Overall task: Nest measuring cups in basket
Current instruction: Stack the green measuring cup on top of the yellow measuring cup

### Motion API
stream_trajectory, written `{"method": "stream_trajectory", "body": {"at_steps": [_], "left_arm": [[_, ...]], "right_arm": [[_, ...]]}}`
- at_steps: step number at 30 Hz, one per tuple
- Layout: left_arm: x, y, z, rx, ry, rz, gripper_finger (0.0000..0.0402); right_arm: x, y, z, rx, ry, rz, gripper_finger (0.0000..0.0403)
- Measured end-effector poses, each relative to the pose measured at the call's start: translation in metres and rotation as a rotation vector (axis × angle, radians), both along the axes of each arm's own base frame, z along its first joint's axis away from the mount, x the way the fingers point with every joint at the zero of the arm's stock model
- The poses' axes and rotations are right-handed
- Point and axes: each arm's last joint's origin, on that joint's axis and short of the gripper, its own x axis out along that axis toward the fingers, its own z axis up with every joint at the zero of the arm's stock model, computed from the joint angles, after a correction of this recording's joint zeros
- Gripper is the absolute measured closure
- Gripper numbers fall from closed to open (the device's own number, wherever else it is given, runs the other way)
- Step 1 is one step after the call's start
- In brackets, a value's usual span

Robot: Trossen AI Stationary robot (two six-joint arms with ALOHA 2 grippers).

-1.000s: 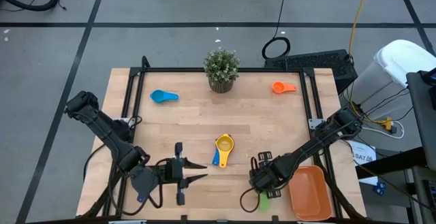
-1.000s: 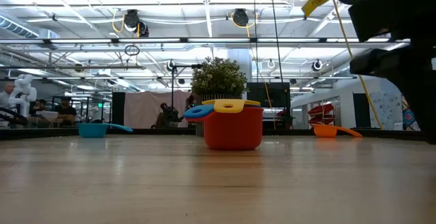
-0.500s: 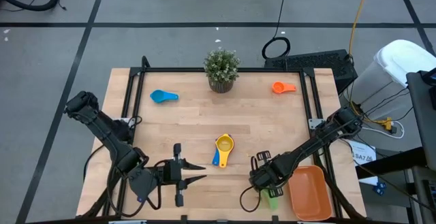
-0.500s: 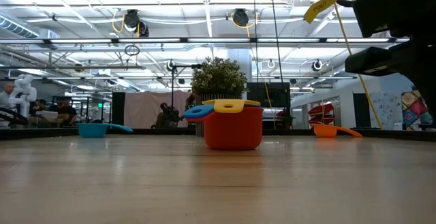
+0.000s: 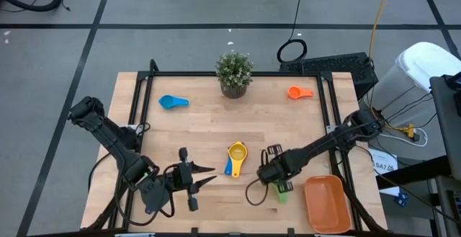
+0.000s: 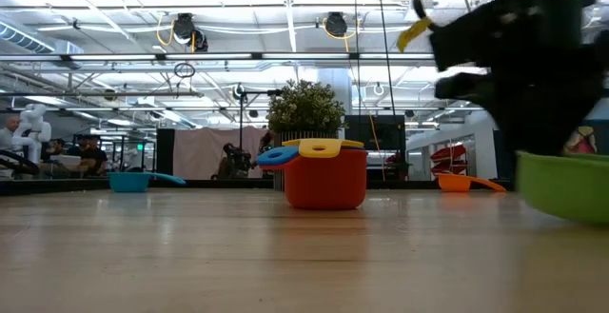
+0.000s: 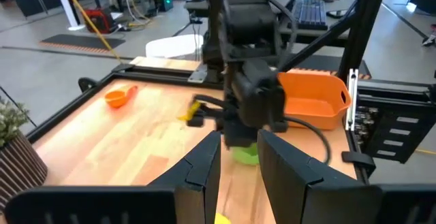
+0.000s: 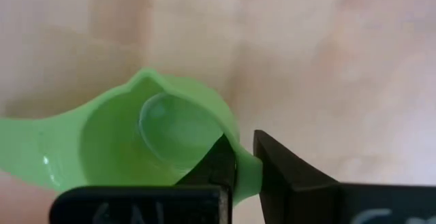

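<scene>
My right gripper [image 5: 276,178] stands near the table's near right and is shut on the green measuring cup [image 8: 157,142], which shows large at the right of the low view [image 6: 566,185]. The orange basket [image 5: 328,180] sits just right of it, by the near right corner. A yellow cup [image 5: 237,151] sits nested on a blue one in a red cup [image 6: 324,180] at mid-table. A light blue cup [image 5: 171,101] lies far left and an orange cup [image 5: 297,92] far right. My left gripper [image 5: 200,179] hovers open at near left, pointing toward the right arm. My right gripper pinches the green cup's rim [image 8: 243,161], one finger inside the bowl [image 8: 219,161] and one outside [image 8: 276,157]. The fingers come from above, pointing down. The cup hangs below them, slightly tilted; whether its bottom touches the table, I cannot tell.
A small potted plant [image 5: 234,71] stands at the far edge's middle. A black frame rail [image 5: 137,114] runs along the table's sides. Bare wood lies between the cup stack and the far cups.
My right gripper has gone from beside the basket toward the table's middle and far edge, taking the green cup along; the cup has come into the low view at the right. My left gripper has kept its place and turned a little.
</scene>
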Motion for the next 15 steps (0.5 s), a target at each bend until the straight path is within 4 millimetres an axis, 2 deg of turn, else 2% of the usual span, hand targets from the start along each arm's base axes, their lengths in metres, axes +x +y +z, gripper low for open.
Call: {"method": "stream_trajectory", "body": {"at_steps": [6,10,15], "left_arm": [[0.001,-0.001,-0.003,0.010,0.002,0.023,0.0300],[0.001,0.000,-0.003,0.004,0.001,0.030,0.0300],[0.001,0.000,-0.003,0.002,-0.001,0.031,0.0300]], "right_arm": [[0.022,-0.010,0.040,-0.016,-0.142,0.025,0.0382],[0.029,-0.010,0.067,-0.080,-0.176,0.062,0.0384],[0.035,-0.009,0.085,-0.078,-0.222,0.079,0.0385]]}}
